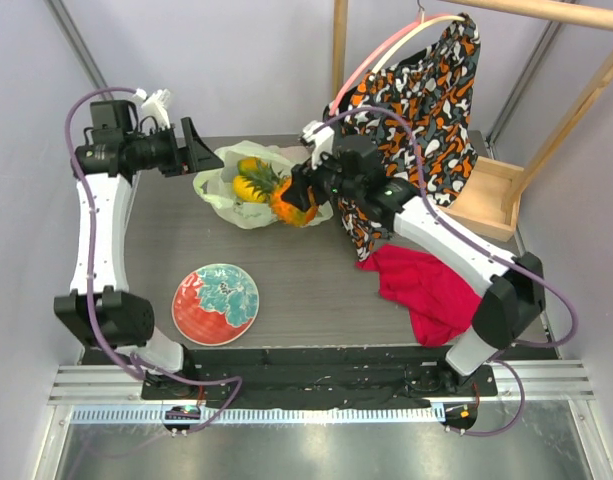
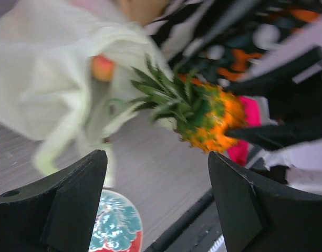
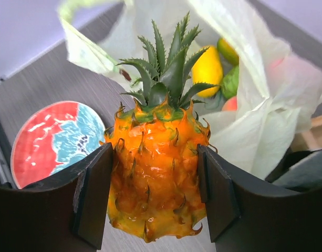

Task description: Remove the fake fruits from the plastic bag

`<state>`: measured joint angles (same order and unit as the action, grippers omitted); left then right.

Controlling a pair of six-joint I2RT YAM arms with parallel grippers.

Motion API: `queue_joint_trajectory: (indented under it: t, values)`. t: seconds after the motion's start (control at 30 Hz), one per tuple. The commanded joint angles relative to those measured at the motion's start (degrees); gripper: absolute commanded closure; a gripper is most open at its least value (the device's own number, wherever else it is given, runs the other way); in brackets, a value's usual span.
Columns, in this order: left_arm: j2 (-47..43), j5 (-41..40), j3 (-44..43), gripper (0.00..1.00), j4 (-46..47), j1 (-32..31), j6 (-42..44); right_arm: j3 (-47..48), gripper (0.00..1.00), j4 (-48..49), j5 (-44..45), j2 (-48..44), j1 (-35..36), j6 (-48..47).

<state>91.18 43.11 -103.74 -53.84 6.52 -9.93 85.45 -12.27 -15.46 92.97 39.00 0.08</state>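
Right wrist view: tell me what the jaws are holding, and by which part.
The pineapple, clamped across its orange body with one jaw on each flank; its green leaves stick out free.

The top camera is looking steeply down from high above and behind the near edge of the counter (image 1: 316, 290), taking it all in from far off. The left wrist camera is sitting just behind the left pincer (image 2: 156, 157), facing the counter's right edge, close to the plastic bag (image 2: 40, 79) and the pineapple (image 2: 208, 118). The right wrist camera is sitting just behind the right pincer (image 3: 154, 152), facing the left edge, with the pineapple filling much of its view at very close range. All three views are sharing the pineapple, the bag and the plate (image 1: 216, 303).
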Motion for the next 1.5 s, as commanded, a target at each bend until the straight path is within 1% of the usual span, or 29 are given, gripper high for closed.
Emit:
queue_joint_trajectory:
  t: [0.0,0.07,0.17,0.33,0.4,0.5,0.53,0.6,0.63,0.73,0.83,0.87,0.9,0.93,0.97,1.0,1.03,1.07,1.1,1.13,1.17,1.23,1.27,1.3,1.33,1.37,1.4,1.43,1.47]
  values:
    - [-6.09,18.21,-0.76,0.18,-0.84,-0.37,-2.0,-2.02,0.99,7.77,-8.26,-11.91,-0.68,0.88]
    - [-6.27,19.82,0.56,0.18,0.4,-1.51,-3.42,-3.35,0.99,9.19,-10.36,-13.68,-0.6,2.2]
    - [-5.31,17.54,1.18,0.18,2.07,-3.97,-3.78,-5.73,0.99,11.56,-12.22,-15.01,-0.51,4.31]
    - [-2.94,13.94,-0.31,0.2,4.98,-5.29,-6.59,-5.12,0.99,11.92,-13.54,-14.05,0.11,3.97]
    - [-1.18,13.84,-1.89,0.24,4.54,-5.47,-6.68,-4.42,0.99,11.92,-13.28,-13.52,0.46,3.7]
    - [-0.21,15.94,-2.25,0.44,6.02,-5.64,-7.9,-3.71,0.99,12.01,-12.58,-12.55,0.81,3.7]
    - [-0.3,16.56,-2.17,0.55,6.29,-5.65,-8.08,-3.8,0.99,11.92,-12.31,-12.37,1.16,3.53]
    - [-0.73,17.88,-1.29,0.65,7.52,-5.99,-9.04,-3.89,0.99,12.01,-11.61,-11.76,1.51,3.96]
    - [-1.0,19.54,-0.85,0.77,7.87,-6.0,-9.4,-3.97,0.99,11.92,-11.61,-11.67,1.69,4.23]
    - [-2.58,19.3,0.91,1.0,7.01,-6.0,-8.62,-4.85,0.99,14.64,-10.47,-10.97,1.95,5.98]
    - [-3.9,16.41,0.91,1.0,0.52,-6.0,-2.39,-5.56,0.99,15.7,-9.5,-10.61,2.3,6.51]
    - [-4.34,15.08,0.48,1.0,-1.77,-5.82,-0.46,-6.08,0.89,15.96,-9.24,-10.53,2.39,6.6]
    - [-4.95,13.59,-0.75,1.0,-6.4,-5.65,4.7,-6.35,0.76,15.79,-8.89,-10.27,2.39,6.69]
    - [-5.22,10.44,-1.45,1.0,-8.97,-5.21,7.53,-6.44,0.63,15.18,-8.71,-10.18,2.39,6.43]
    - [-5.48,8.5,-2.42,1.0,-11.78,-4.34,11.74,-6.96,0.46,13.95,-8.45,-10.35,2.39,6.17]
    - [-5.48,5.96,-4.86,1.0,-18.16,-3.89,15.35,-7.49,0.41,13.51,-8.44,-11.13,2.39,5.29]
    - [-5.74,4.02,-5.67,1.0,-21.18,-3.37,22.17,-8.01,0.38,13.07,-8.44,-11.66,2.39,4.76]
    - [-6.18,1.13,-6.03,1.0,-23.65,-2.14,25.11,-9.24,0.35,12.63,-8.53,-12.19,2.31,4.41]
    - [-6.71,-0.12,-5.34,1.0,-27.68,-1.35,27.75,-9.77,0.34,12.62,-8.53,-12.72,2.39,4.06]
    - [-8.71,-1.44,-4.28,1.0,-28.94,-0.73,32.47,-10.38,0.34,12.62,-8.1,-13.68,2.39,3.79]
    - [-9.95,-2.76,-2.97,1.0,-29.82,0.41,34.35,-11.44,0.33,10.71,-7.83,-13.95,2.39,3.79]
    - [-12.76,-6.36,2.21,1.0,-30.97,1.12,37.87,-12.41,0.33,10.52,-7.56,-14.83,2.22,3.79]
    - [-15.48,-7.51,4.32,1.0,-30.97,1.12,40.15,-13.2,0.46,10.6,-8.35,-14.75,2.13,3.79]
    - [-16.81,-8.74,8.08,1.0,-30.27,1.12,40.52,-13.29,0.55,10.69,-10.09,-14.57,1.87,3.7]
    - [-17.78,-8.4,9.68,1.0,-29.74,1.12,40.35,-13.2,0.61,10.69,-11.42,-14.31,1.69,3.96]
    - [-19.35,-7.35,10.83,1.0,-29.22,1.04,38.52,-13.2,0.75,11.39,-12.65,-13.52,1.6,5.1]
    - [-19.72,-3.16,12.58,1.0,-27.65,1.12,36.93,-13.2,0.83,11.83,-13.01,-13.43,1.69,5.46]
    - [-19.98,-0.69,13.3,0.9,-26.67,1.12,34.65,-13.2,0.89,12.01,-13.01,-13.34,1.69,5.72]
    - [-20.07,2.21,15.13,0.82,-23.53,1.04,32.02,-12.59,0.95,13.49,-13.27,-12.99,1.69,6.07]
